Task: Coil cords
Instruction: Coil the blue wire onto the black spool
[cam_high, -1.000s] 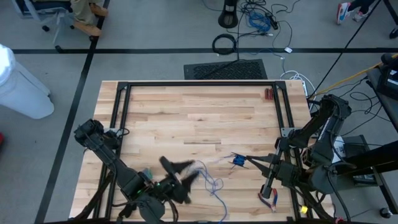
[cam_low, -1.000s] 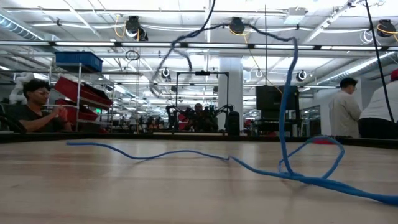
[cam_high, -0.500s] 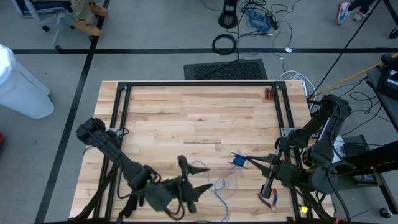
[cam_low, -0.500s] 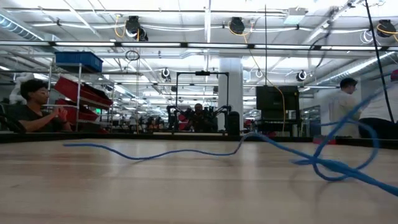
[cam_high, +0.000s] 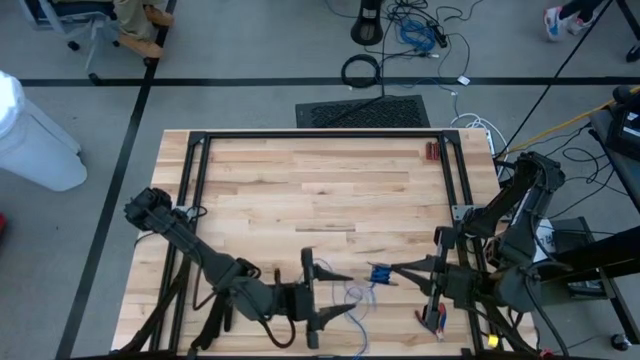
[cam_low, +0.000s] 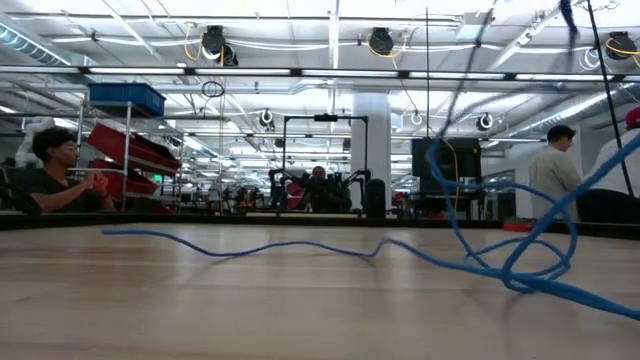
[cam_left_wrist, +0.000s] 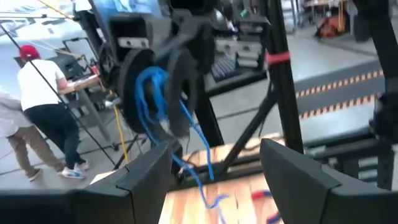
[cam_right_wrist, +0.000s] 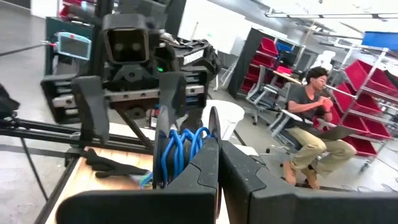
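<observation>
Left gripper (cam_high: 318, 298) raised at the bench's (cam_high: 320, 190) near edge, fingers spread wide apart, nothing between them. Blue cord (cam_high: 352, 297) trails in loose loops on the wood below it, running right to a spool. Right gripper (cam_high: 383, 272) holds that spool: fingers (cam_right_wrist: 205, 163) pressed together on its black rim. Red-handled pliers (cam_high: 433, 318) lie near the right arm's base. Small red item (cam_high: 432, 151) at the far right corner. Bench centre and far half are bare wood. Seated person (cam_low: 55, 175) beyond the bench, others standing (cam_low: 555, 175) in the room behind.
</observation>
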